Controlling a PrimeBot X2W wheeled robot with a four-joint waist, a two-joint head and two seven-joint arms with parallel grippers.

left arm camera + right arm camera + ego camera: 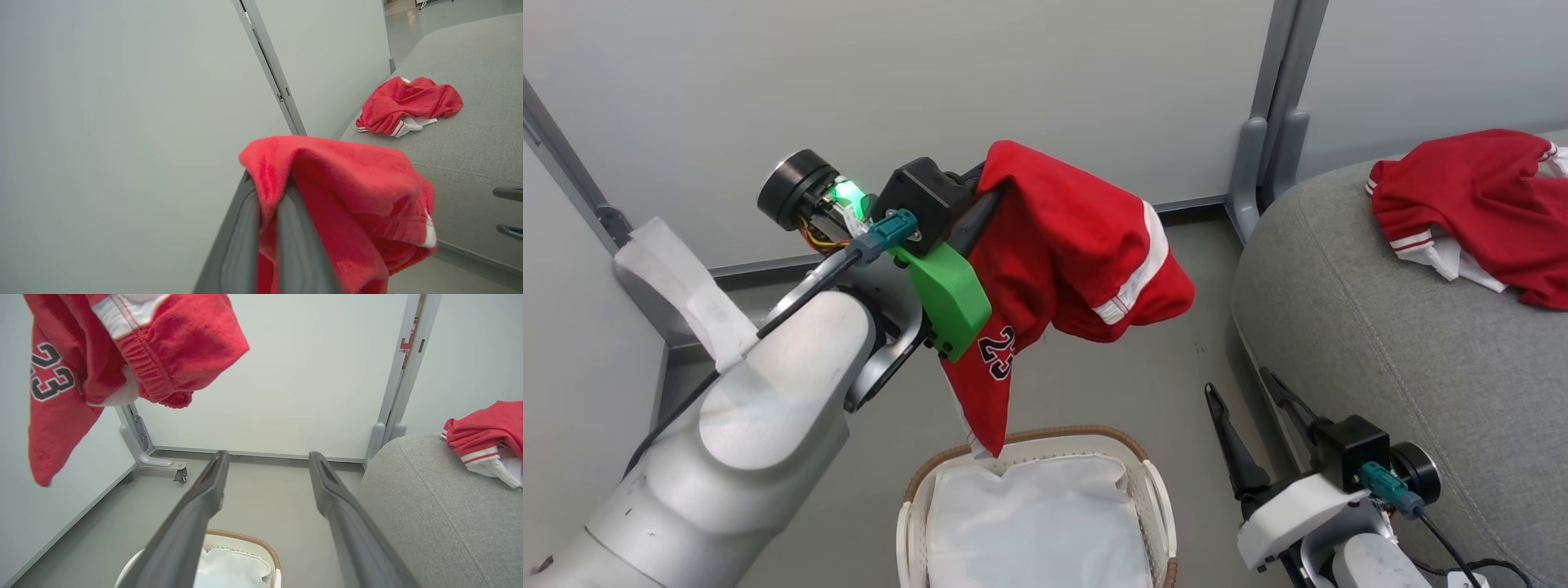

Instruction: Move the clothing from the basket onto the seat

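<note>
My left gripper (987,200) is raised and shut on red shorts (1062,253) with white trim and a "23". The shorts hang above the white basket (1045,437), their lowest corner just over its brown rim. In the left wrist view the fabric (359,183) drapes over both fingers (298,237). A second red garment (1478,204) lies crumpled on the grey seat (1380,327) to the right. Low beside the seat's edge, my right gripper (1240,384) is open and holds nothing. Inside the basket I see a plain white liner (1029,523).
Pale wall panels close off the back and left. A grey metal post (1270,131) stands against the seat's far corner. Another post has a castor foot (163,461) at the left wall. Grey floor (1160,359) lies between basket and seat.
</note>
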